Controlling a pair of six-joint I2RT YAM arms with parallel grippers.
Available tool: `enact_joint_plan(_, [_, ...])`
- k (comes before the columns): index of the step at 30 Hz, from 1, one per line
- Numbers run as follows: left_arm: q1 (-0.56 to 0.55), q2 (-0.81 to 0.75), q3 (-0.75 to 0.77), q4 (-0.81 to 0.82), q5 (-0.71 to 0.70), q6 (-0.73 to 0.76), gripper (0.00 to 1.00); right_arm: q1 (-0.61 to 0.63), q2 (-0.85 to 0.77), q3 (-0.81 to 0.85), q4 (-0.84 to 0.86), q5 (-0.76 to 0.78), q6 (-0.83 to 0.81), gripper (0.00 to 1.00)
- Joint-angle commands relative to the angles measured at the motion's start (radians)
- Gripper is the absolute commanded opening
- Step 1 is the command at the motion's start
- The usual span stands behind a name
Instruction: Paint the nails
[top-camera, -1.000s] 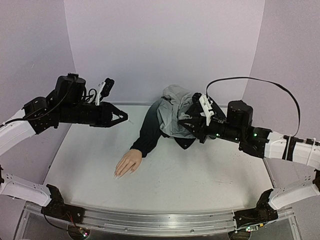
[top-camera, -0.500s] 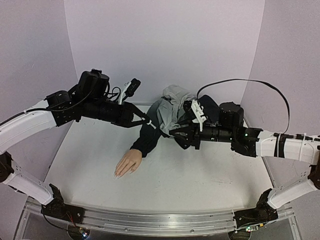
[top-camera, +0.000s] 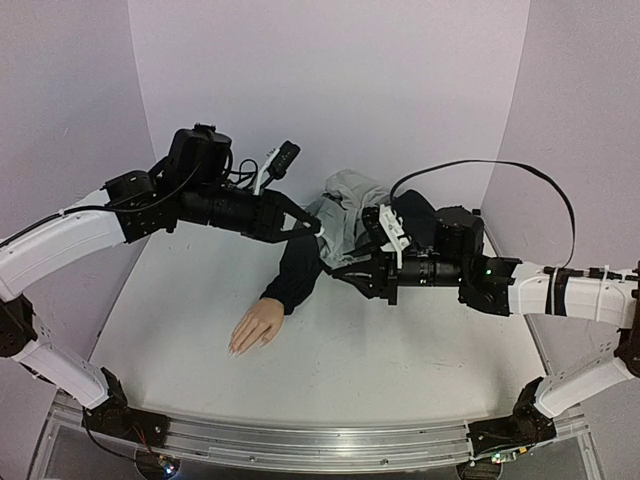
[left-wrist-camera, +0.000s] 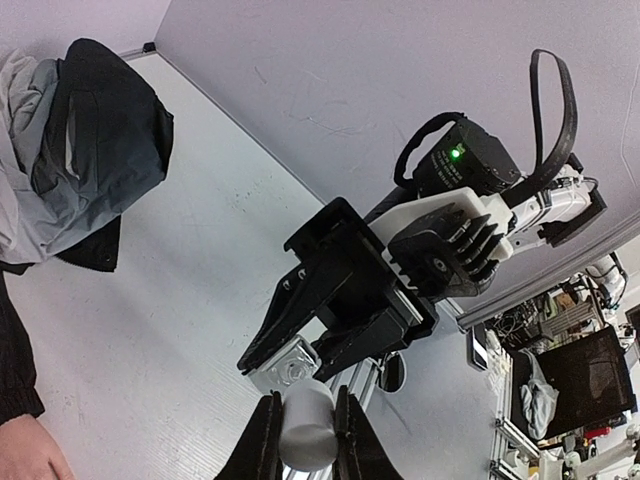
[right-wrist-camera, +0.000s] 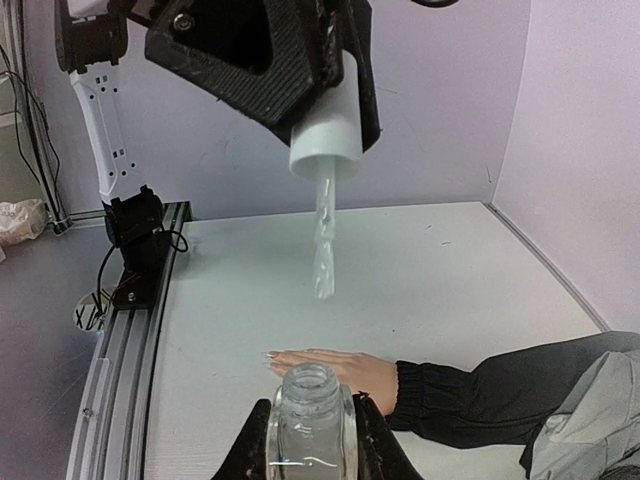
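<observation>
The flesh-coloured mannequin hand (top-camera: 255, 327) lies palm down on the white table, its dark sleeve (top-camera: 295, 268) running back to a heap of clothes. Its pale nails (top-camera: 233, 350) point to the near left and also show in the right wrist view (right-wrist-camera: 270, 355). My left gripper (top-camera: 305, 229) is shut on a white cap (left-wrist-camera: 308, 430) with a clear brush (right-wrist-camera: 324, 245) hanging from it. My right gripper (top-camera: 345, 275) is shut on an open clear glass bottle (right-wrist-camera: 310, 420). The brush tip hangs a little above and beyond the bottle's mouth, over the sleeve.
A grey and dark clothing heap (top-camera: 350, 215) lies at the back middle. Lilac walls close the back and sides. An aluminium rail (top-camera: 300, 440) runs along the near edge.
My left arm has swung right and my right gripper has moved left, so the two now meet above the sleeve. The mannequin hand has not moved.
</observation>
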Motion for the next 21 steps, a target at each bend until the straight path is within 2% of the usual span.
enact_joint_plan(1, [-0.025, 0.003, 0.05, 0.049, -0.002, 0.022, 0.0, 0.007, -0.016, 0.032, 0.067, -0.012, 0.006, 0.0])
enact_joint_plan(21, [-0.05, 0.018, 0.045, 0.036, -0.073, 0.032, 0.0, 0.01, -0.048, 0.017, 0.074, 0.019, -0.001, 0.0])
